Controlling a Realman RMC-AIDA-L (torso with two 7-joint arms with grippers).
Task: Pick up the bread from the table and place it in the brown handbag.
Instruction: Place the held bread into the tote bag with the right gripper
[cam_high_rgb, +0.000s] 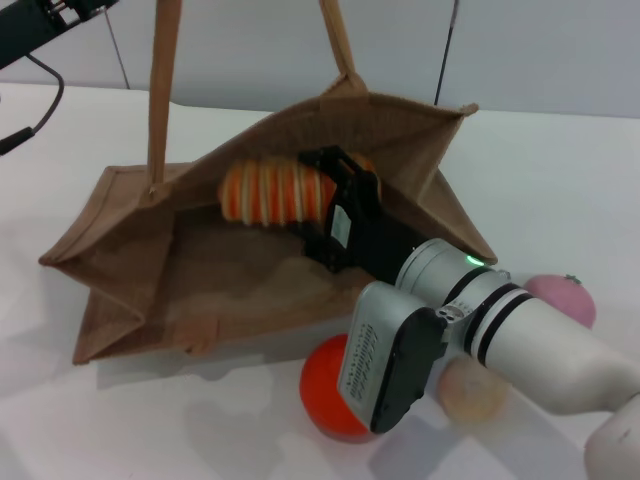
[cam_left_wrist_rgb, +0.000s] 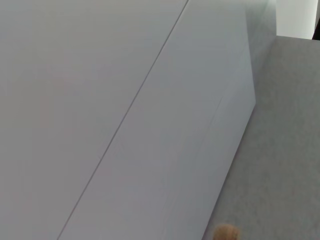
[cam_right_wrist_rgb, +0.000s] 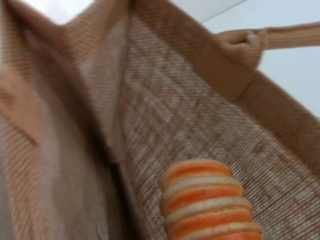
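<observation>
The brown handbag (cam_high_rgb: 130, 250) lies open on the white table (cam_high_rgb: 560, 170), its two strap handles (cam_high_rgb: 163, 70) rising straight up out of the head view. My right gripper (cam_high_rgb: 322, 205) reaches into the bag's mouth and is open around one end of the bread (cam_high_rgb: 270, 192), an orange and cream striped loaf inside the bag. In the right wrist view the bread (cam_right_wrist_rgb: 207, 200) shows close against the woven lining of the handbag (cam_right_wrist_rgb: 165, 110). Only part of my left arm (cam_high_rgb: 40, 25) shows at the far left top; its gripper is out of view.
An orange-red round fruit (cam_high_rgb: 325, 385) sits just in front of the bag, under my right wrist. A beige bun-like ball (cam_high_rgb: 470, 390) and a pink round fruit (cam_high_rgb: 562, 298) lie to the right. The left wrist view shows grey wall panels.
</observation>
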